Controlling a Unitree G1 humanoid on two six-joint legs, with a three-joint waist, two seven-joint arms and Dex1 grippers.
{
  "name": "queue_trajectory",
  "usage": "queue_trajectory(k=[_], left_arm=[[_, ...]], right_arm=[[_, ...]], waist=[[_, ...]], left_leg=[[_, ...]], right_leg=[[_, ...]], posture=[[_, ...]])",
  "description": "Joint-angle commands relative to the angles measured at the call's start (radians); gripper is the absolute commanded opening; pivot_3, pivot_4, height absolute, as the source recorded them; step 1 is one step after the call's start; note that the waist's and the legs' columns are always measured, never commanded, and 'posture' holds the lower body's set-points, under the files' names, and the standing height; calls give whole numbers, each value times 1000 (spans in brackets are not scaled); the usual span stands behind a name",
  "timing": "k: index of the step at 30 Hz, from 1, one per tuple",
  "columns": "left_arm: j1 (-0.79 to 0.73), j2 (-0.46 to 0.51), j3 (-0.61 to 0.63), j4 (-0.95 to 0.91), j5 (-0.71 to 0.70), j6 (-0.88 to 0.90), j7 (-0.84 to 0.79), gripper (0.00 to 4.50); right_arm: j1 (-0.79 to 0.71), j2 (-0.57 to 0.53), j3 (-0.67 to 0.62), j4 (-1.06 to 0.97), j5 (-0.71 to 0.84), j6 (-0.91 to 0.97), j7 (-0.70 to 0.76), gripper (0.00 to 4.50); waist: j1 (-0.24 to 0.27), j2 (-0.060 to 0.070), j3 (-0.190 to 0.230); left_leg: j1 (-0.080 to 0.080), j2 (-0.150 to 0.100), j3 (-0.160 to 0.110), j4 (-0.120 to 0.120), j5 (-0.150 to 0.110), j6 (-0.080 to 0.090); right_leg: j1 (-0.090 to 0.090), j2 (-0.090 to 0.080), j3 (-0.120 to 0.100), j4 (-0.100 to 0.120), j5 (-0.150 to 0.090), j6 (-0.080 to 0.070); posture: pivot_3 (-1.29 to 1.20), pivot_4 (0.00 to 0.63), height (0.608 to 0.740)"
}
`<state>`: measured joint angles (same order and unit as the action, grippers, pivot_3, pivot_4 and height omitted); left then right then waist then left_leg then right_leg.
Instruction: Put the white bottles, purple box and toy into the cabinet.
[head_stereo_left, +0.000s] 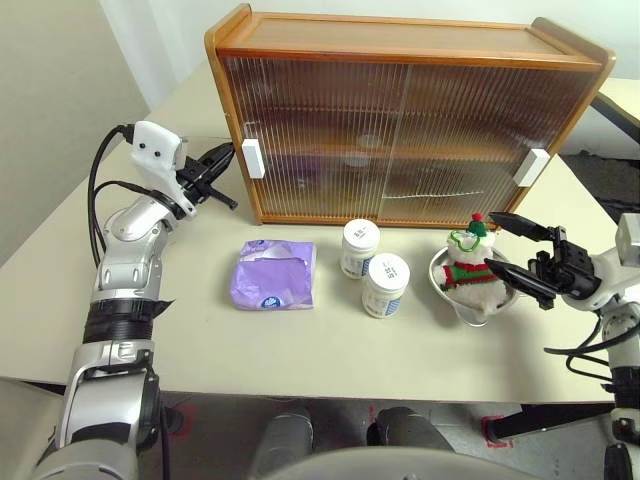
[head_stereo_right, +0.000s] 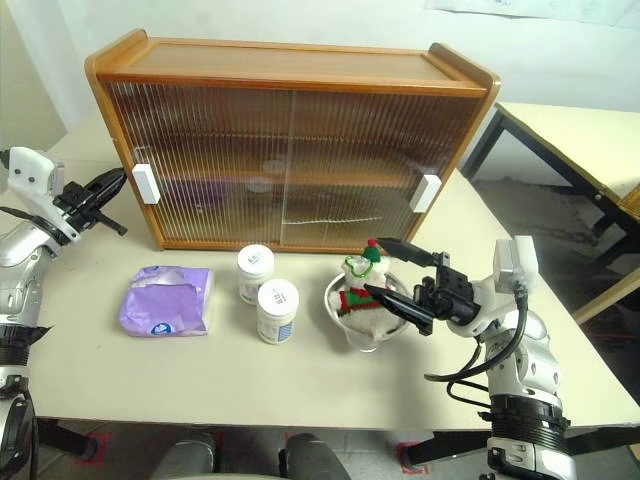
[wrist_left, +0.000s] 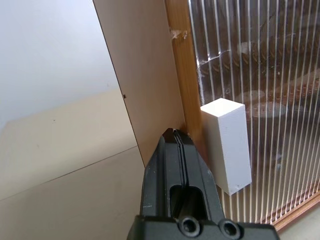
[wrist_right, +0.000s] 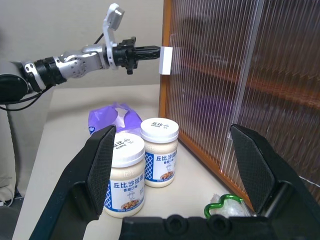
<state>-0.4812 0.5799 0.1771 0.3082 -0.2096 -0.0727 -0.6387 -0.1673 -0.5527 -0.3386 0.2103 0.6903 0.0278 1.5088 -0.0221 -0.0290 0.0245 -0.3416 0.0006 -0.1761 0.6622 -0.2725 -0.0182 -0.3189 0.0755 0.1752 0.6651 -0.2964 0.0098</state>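
Standing shut at the table's back, the orange-brown cabinet (head_stereo_left: 400, 120) shows ribbed translucent doors.
Left gripper (head_stereo_left: 222, 157), fingers pressed together, points at the left white block handle (head_stereo_left: 252, 158); right gripper (head_stereo_left: 520, 255) gapes wide around the plush toy (head_stereo_left: 470, 262) in its metal bowl (head_stereo_left: 445, 290), beside two white bottles (head_stereo_left: 372, 266) and the crinkly purple box (head_stereo_left: 273, 274).

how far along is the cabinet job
Nothing is stowed yet: the cabinet doors are shut. The shut left gripper is at the left door handle. The open right gripper flanks the toy. Both bottles and the purple box sit on the table.
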Motion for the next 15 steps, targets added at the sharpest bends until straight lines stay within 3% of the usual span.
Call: queue_trajectory(k=[1, 15], left_arm=[[15, 1, -26, -60, -2, 24, -26, 25], [77, -32, -38, -115, 0, 29, -30, 25]], right_arm=[[3, -6, 9, 18, -7, -12, 8, 4500], [-18, -15, 22, 43, -10, -13, 20, 4500]], waist=[[0, 0, 0], [-1, 0, 0]], left_leg=[[0, 0, 0, 0, 0, 0], [1, 0, 0, 0, 0, 0]], right_leg=[[0, 0, 0, 0, 0, 0], [0, 0, 0, 1, 1, -1]], posture=[[-80, 0, 740], [-69, 0, 740]])
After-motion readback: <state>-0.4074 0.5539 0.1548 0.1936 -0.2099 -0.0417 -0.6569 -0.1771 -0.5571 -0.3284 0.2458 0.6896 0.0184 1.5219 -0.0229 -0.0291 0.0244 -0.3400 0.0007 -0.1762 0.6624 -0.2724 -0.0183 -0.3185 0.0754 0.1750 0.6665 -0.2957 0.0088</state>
